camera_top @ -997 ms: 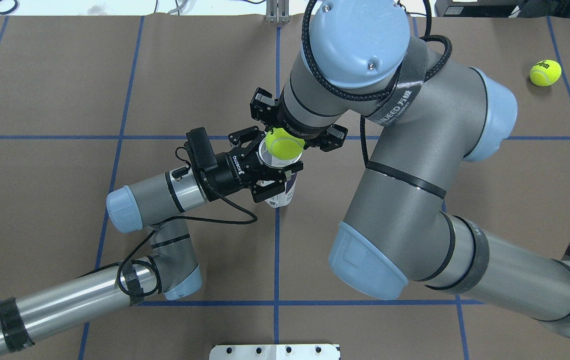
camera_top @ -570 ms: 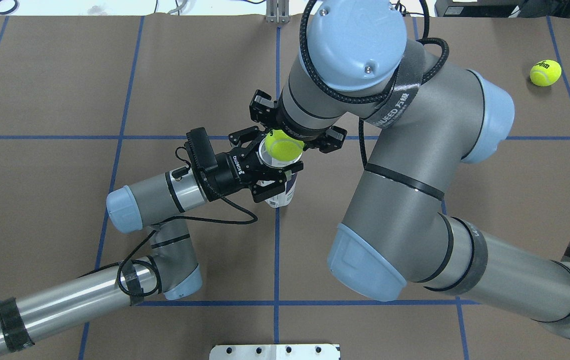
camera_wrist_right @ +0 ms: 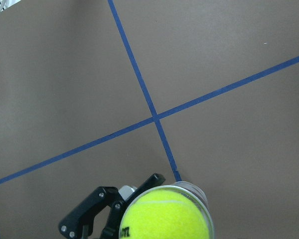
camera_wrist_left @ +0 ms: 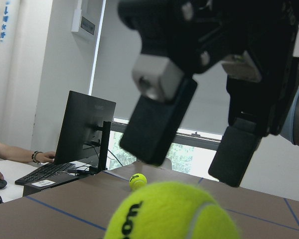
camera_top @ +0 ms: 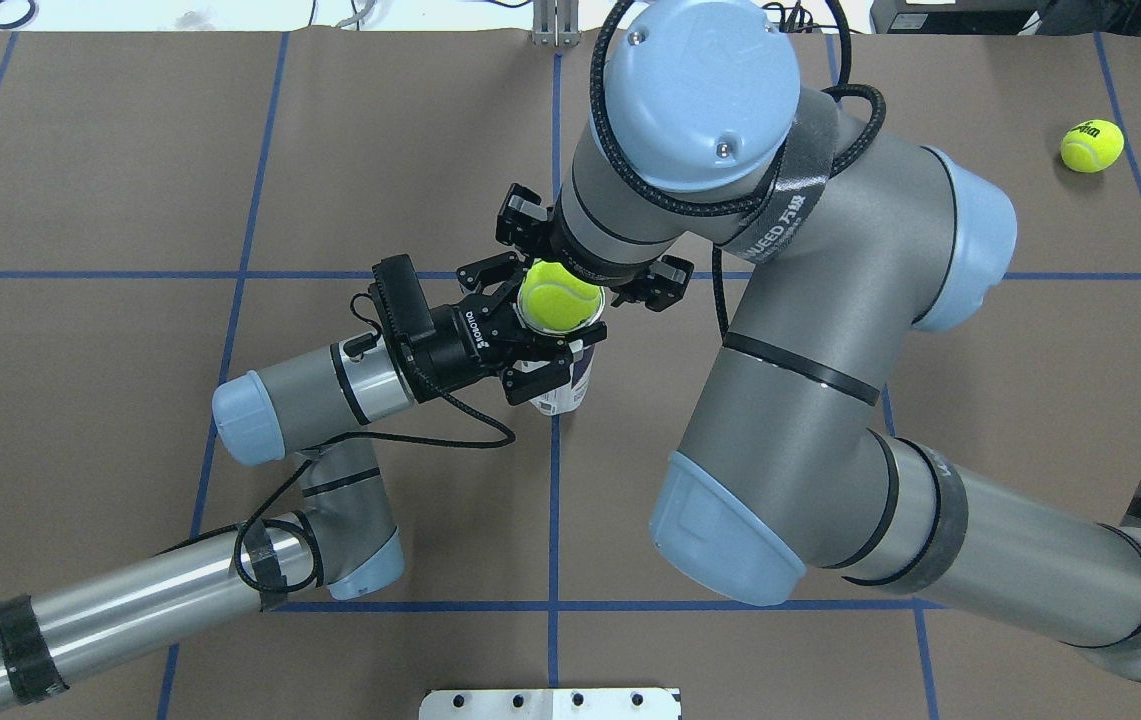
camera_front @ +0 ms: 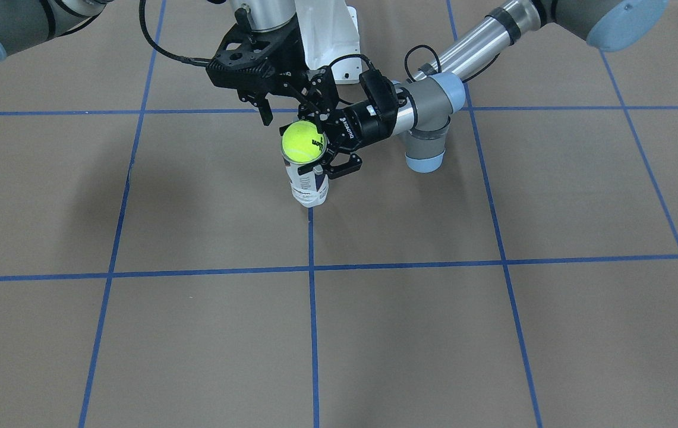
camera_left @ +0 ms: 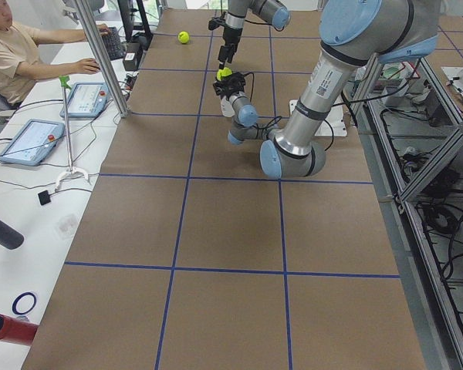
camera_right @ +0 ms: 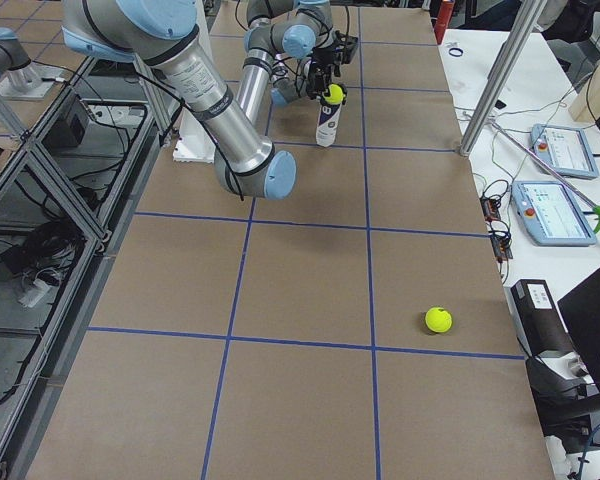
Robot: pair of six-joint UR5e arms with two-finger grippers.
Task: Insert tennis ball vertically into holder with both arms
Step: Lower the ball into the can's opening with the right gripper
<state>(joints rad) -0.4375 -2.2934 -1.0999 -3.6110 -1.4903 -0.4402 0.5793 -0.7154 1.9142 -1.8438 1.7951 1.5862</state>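
Tennis ball (camera_top: pixel 558 296) sat in the mouth of the holder (camera_front: pixel 309 185), upright near table (camera_top: pixel 130 150) ctr w/ left gripper (camera_top: pixel 530 332) clamped round its upper part, right gripper (camera_wrist_left: pixel 189 164) spread just above; best looked: brace holder steady, press ball straight down.

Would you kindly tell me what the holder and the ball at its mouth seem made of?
The holder looks like thin, glossy clear plastic with a printed white-and-navy label; its wall seems see-through near the rim. The tennis ball looks like matte, fuzzy yellow-green felt, with a pale seam and black print; its core is hidden.
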